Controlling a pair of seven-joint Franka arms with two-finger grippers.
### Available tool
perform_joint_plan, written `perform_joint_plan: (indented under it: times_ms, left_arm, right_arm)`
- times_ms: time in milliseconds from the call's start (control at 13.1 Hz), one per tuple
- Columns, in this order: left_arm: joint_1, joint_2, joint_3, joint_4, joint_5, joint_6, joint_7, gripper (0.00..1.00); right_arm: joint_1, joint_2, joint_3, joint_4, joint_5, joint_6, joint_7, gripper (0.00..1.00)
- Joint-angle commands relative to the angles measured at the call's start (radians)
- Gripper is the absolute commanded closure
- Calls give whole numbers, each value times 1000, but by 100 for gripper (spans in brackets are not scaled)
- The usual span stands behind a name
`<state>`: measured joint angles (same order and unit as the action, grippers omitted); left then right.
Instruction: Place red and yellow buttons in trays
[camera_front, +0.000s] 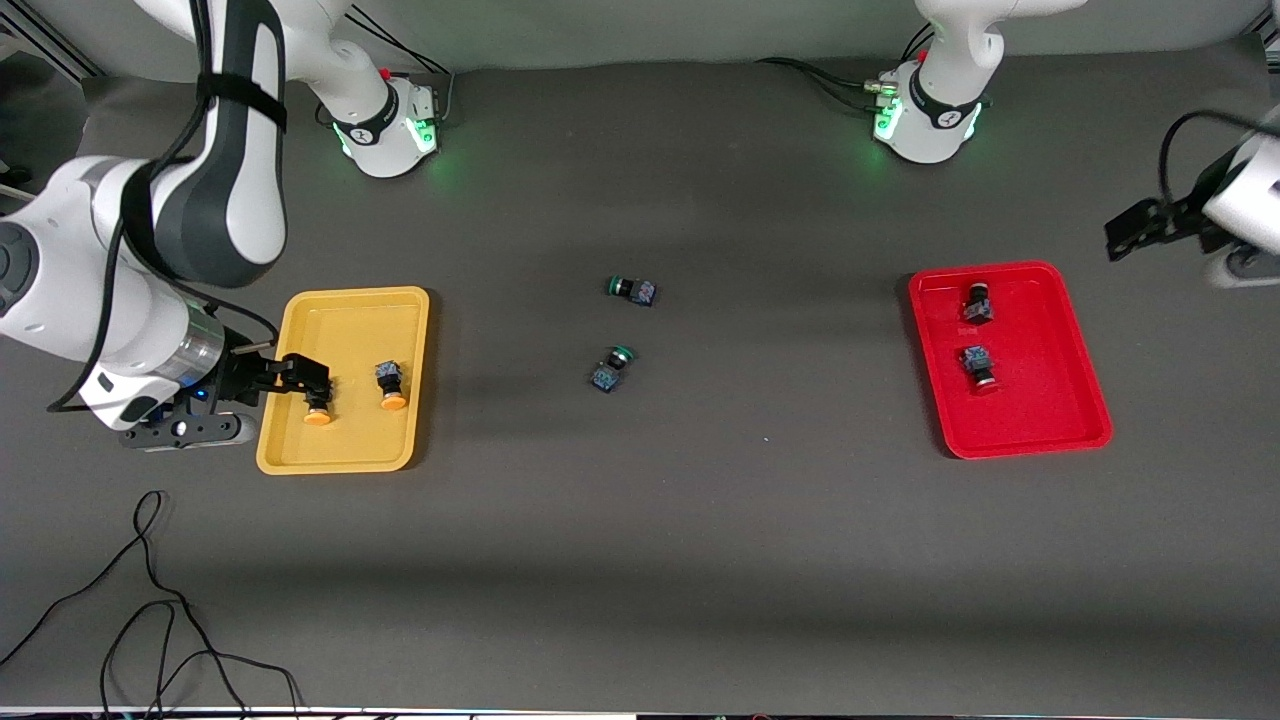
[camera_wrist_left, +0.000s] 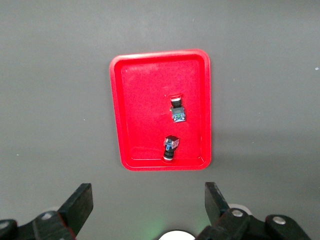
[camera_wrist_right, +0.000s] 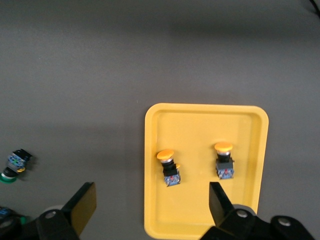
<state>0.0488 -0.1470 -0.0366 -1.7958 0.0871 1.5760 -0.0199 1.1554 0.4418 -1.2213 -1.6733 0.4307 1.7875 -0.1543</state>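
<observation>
The yellow tray (camera_front: 345, 440) holds two yellow buttons (camera_front: 318, 410) (camera_front: 391, 385), lying apart. They also show in the right wrist view (camera_wrist_right: 168, 167) (camera_wrist_right: 224, 160) on the yellow tray (camera_wrist_right: 200, 130). My right gripper (camera_front: 300, 378) (camera_wrist_right: 150, 205) hovers above this tray, open and empty. The red tray (camera_front: 1040, 420) holds two red buttons (camera_front: 978, 302) (camera_front: 978, 365), which also show in the left wrist view (camera_wrist_left: 176, 110) (camera_wrist_left: 170, 148) on the red tray (camera_wrist_left: 145, 100). My left gripper (camera_front: 1135, 232) (camera_wrist_left: 147, 200) is open and empty, up in the air off the red tray, toward the left arm's end.
Two green-capped buttons (camera_front: 632, 290) (camera_front: 610, 368) lie on the dark table mat between the trays; both show in the right wrist view (camera_wrist_right: 15, 165). A loose black cable (camera_front: 150, 600) lies near the front camera at the right arm's end.
</observation>
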Motion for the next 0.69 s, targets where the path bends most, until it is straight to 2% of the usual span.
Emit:
perform_joint_plan:
  times_ms: [0,153,536,612]
  left_arm:
    - [-7,26,-2,32,-13,-22,17,0]
    - [-7,29,-2,30,-13,-24,18,0]
    - [-9,35,-2,27,-15,-27,18,0]
    - [-9,37,-2,27,-14,-27,18,0]
  right_arm:
    - [-138,-203,229,1,-185,-13,187,0]
    - [-348,-308,487,-9,-318,-14,287,0]
    - [-828,-413,949,-22,-382,-74,295,0]
    - [-915,-428,1021,-22,-385,-83,291,0]
